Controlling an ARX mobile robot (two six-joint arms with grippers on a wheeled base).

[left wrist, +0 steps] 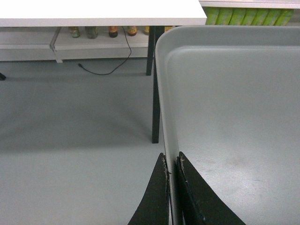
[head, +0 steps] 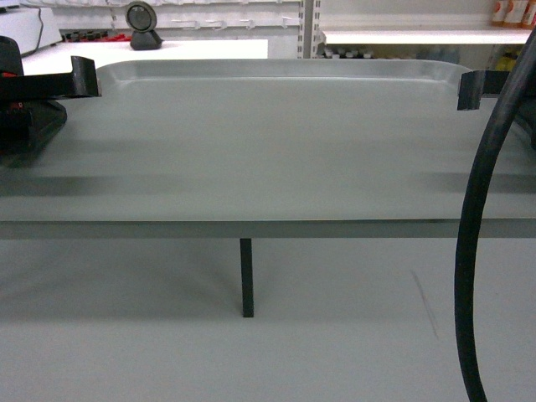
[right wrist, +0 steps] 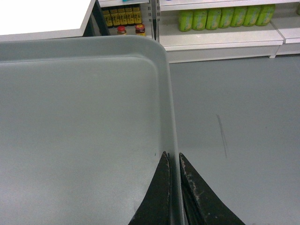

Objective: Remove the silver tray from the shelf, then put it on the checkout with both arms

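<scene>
Clamped on the left rim of the silver tray (left wrist: pixel 234 117), one jaw outside and one inside: left gripper (left wrist: pixel 172 161). Likewise pinched over the right rim: right gripper (right wrist: pixel 173 159). Held level in the air between the two, well clear of the grey floor (left wrist: pixel 70 122), long near edge across the head view, far rounded corners toward the checkout (head: pixel 167 48). Empty inside, nothing to slide.

Off the shelf (head: pixel 419 36) already, by the look of it; carrying leg in hand, set-down not yet done. Next, probably: sideways travel to the left, then forward, with both sides matched in height and pace, then a flat lowering onto the white surface before any release.

Edges to mind: the checkout's near lip and its dark leg (left wrist: pixel 156 108) just beside the tray's left corner in the left wrist view; the thick black cable (head: pixel 477 251) hanging across the right of the head view. A black scanner (head: pixel 144 27) on a stand at the back, apart from the tray. Open floor on both flanks; bottles (right wrist: pixel 220 18) on low shelves well apart.
</scene>
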